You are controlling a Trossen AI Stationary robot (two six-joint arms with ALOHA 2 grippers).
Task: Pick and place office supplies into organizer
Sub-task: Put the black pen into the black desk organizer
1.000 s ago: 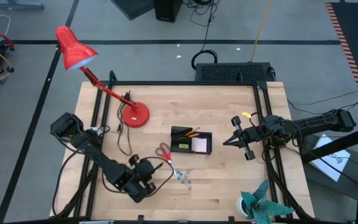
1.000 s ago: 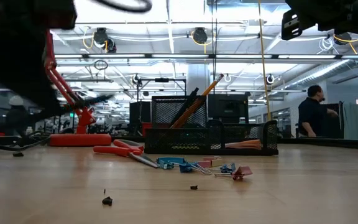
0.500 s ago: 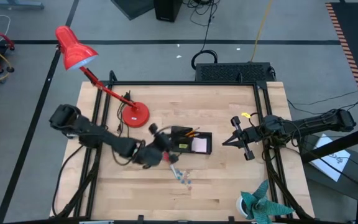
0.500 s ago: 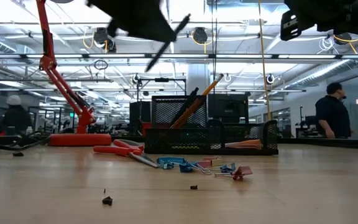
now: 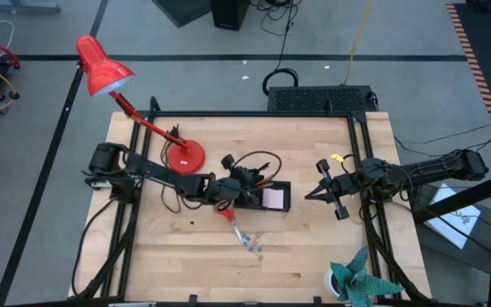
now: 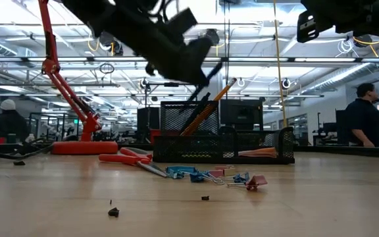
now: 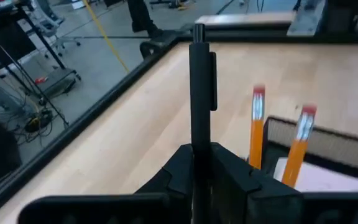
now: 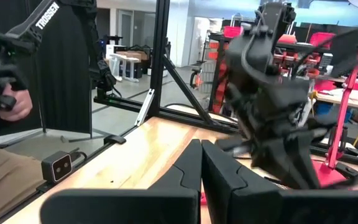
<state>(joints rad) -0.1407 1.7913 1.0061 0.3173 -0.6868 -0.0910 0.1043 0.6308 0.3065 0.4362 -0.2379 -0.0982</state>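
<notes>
The black mesh organizer [image 5: 267, 196] sits mid-table and holds two orange pencils [image 7: 257, 130], a dark pen and a pale pink note pad [image 7: 319, 177]. My left gripper [image 5: 245, 180] hovers over the organizer's left end, shut on another dark pen [image 7: 200, 93]. The red-handled scissors [image 6: 127, 158] lie flat on the table left of the organizer. Bluish and pink clips [image 6: 206, 176] lie on the wood in front of it. My right gripper [image 5: 320, 193] waits shut to the organizer's right. My left gripper pinches the dark pen between its two fingers, at the pen's rear part [image 7: 199, 144]. The pen lies along the fingers, and its clip end [image 7: 211, 81] sticks out past the fingertips. The fingers come from the table's left, slanting down [image 6: 193, 62]. The pen is lifted clear above the organizer.
A red desk lamp's base [image 5: 184, 157] stands left of the organizer, far side, with its cable on the wood. A teal spiky object [image 5: 358, 280] sits at the near right corner. Small dark bits [image 6: 113, 212] lie on the near wood. People show in the room behind.
My left arm has swung from the table's near left side up and toward the far right, carrying the dark pen, and now hangs over the organizer's left end. The scissors, clips and organizer have stayed put.
</notes>
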